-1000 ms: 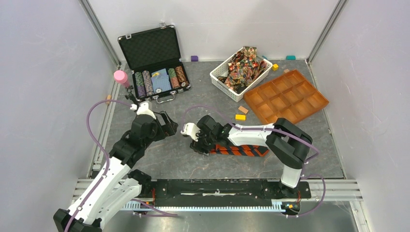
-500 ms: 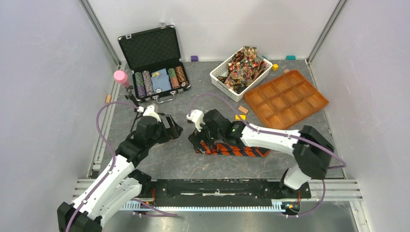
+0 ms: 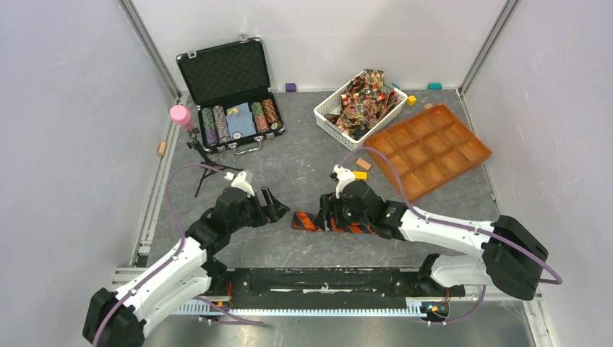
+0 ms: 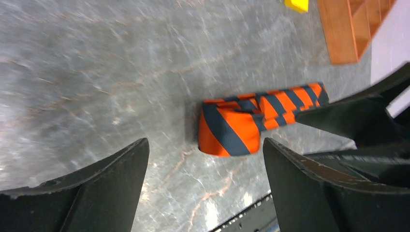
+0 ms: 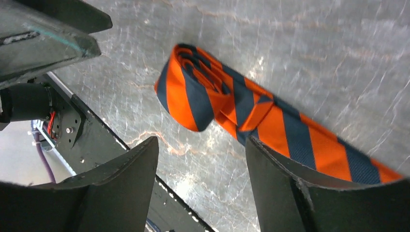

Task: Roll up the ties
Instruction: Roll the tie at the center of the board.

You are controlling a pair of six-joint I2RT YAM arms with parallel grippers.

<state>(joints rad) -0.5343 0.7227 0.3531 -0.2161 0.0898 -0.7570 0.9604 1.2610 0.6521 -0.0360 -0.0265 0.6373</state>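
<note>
Two grippers, both spread wide and holding nothing. The left gripper sits just at 9 o'clock of one orange-and-dark striped tie. The right gripper is low over the same tie, a little toward 3 o'clock.

The tie lies at 6 o'clock on the grey table, near the arms' bases. Its 9 o'clock end is folded into a loose loop, and the rest runs flat toward 3 o'clock.

At 1 o'clock, well apart, one white basket holds a tangled heap of patterned ties, too jumbled to count. One divided orange tray lies at 2 o'clock. One open black case with poker chips stands at 11 o'clock. Two yellow blocks lie on the table, one near the right arm and one beside the basket.
</note>
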